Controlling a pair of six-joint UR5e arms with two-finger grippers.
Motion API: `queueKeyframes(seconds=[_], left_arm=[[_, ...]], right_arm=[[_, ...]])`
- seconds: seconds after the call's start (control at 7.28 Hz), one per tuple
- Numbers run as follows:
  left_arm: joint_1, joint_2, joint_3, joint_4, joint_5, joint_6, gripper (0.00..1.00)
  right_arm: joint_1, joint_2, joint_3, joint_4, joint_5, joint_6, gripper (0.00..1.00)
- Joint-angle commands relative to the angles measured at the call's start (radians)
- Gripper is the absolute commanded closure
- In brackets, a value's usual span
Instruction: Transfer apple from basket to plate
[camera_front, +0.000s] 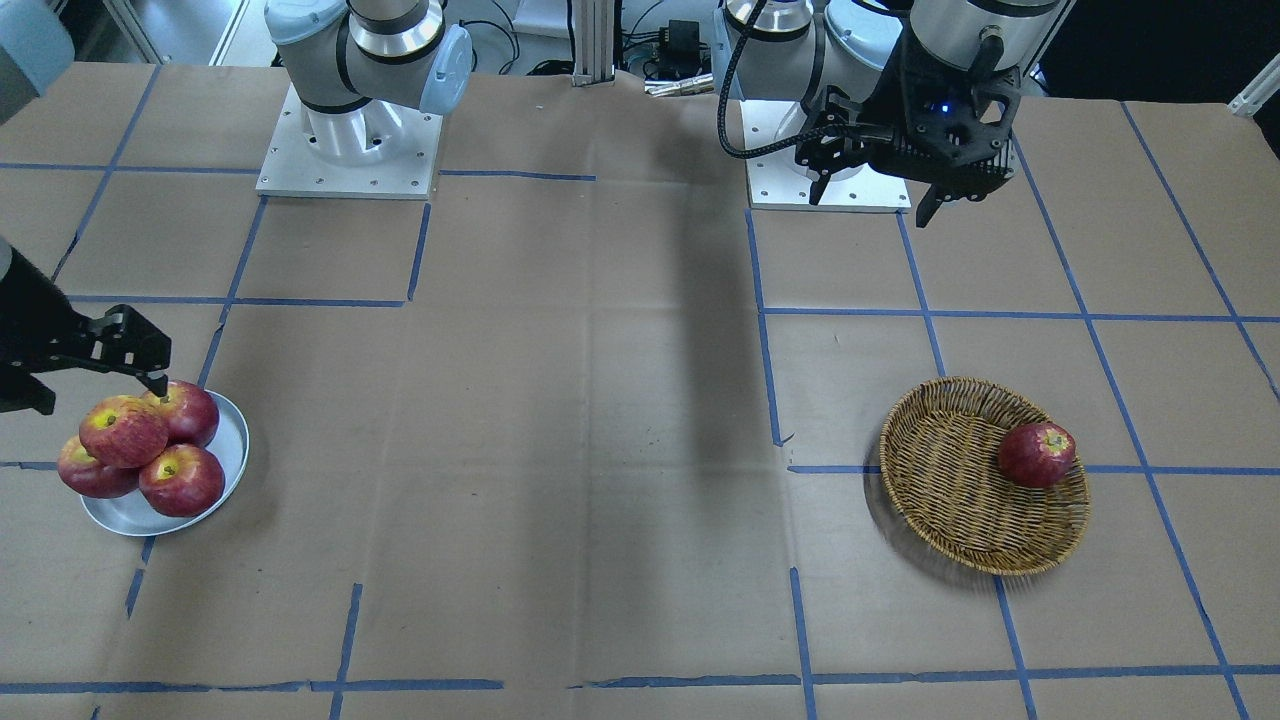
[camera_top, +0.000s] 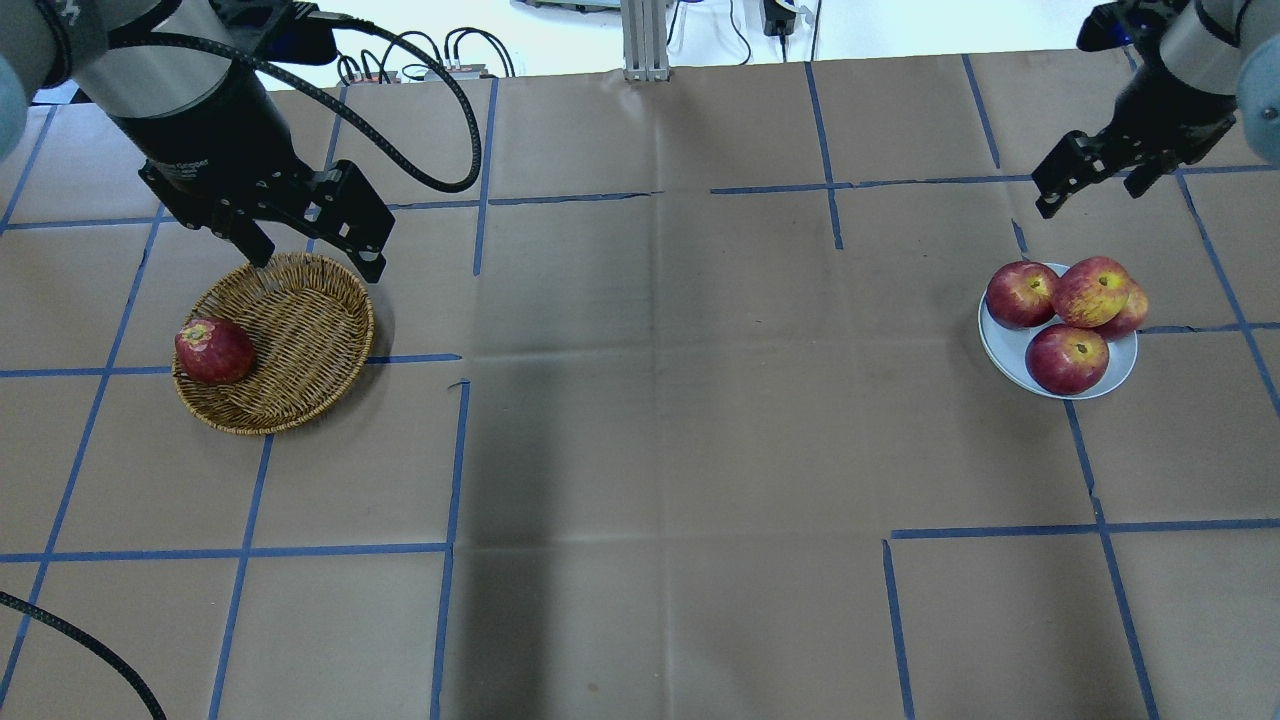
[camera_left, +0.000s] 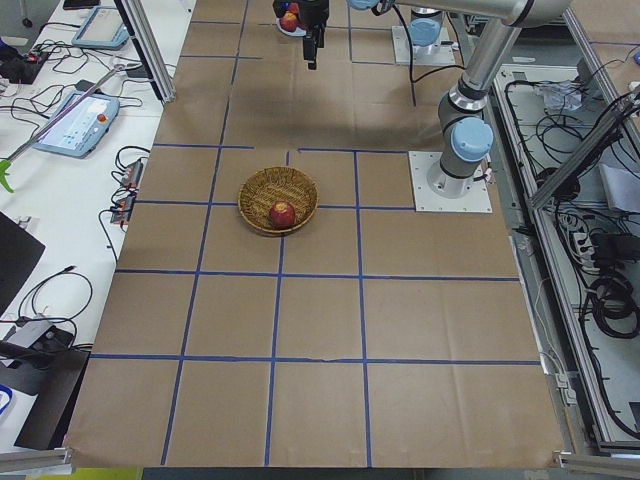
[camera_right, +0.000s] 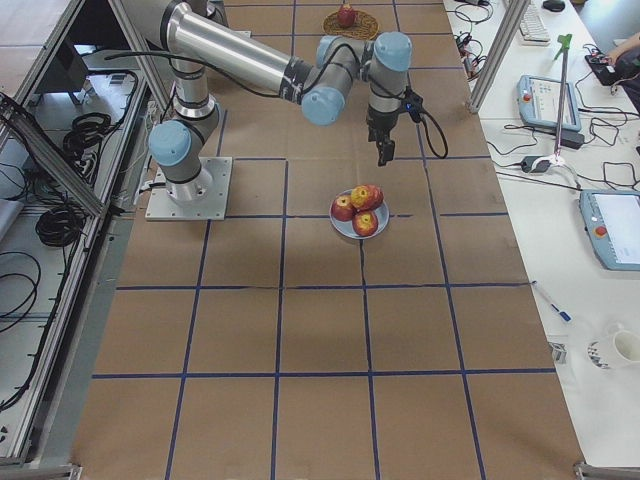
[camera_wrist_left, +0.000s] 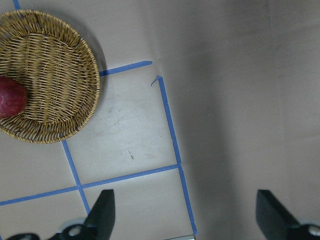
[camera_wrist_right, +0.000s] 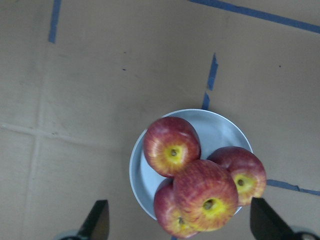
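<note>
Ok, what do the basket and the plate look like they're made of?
The basket looks like woven wicker, tan-brown and matte; its interlaced strands show clearly. The plate looks like smooth pale grey-white ceramic, or perhaps coated metal, with a faint sheen and a raised rim. The pictures don't settle which.

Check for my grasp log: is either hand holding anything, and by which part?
Nothing is held: the left hand is open near the round tan wicker basket, the right hand open near the pale grey plate.
</note>
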Motion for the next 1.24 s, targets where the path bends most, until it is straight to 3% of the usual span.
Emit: queueKeyframes(seconds=[0.0, 0.27, 0.55, 1.1], left_arm=[[0.000, 0.000, 0.000, 0.000, 0.000, 0.000, 0.01], [0.000, -0.002, 0.000, 0.000, 0.003, -0.001, 0.01], [0.000, -0.002, 0.000, 0.000, 0.003, -0.001, 0.01], [0.000, -0.002, 0.000, 0.000, 0.005, -0.001, 0.01]], right_arm=[[0.160, -0.089, -0.024, 0.129, 0.000, 0.272, 0.00], [0.250, -0.123, -0.008, 0.199, 0.000, 0.358, 0.00], [0.252, -0.165, 0.050, 0.189, 0.000, 0.379, 0.00], [0.256, -0.179, 0.043, 0.187, -0.008, 0.427, 0.00]])
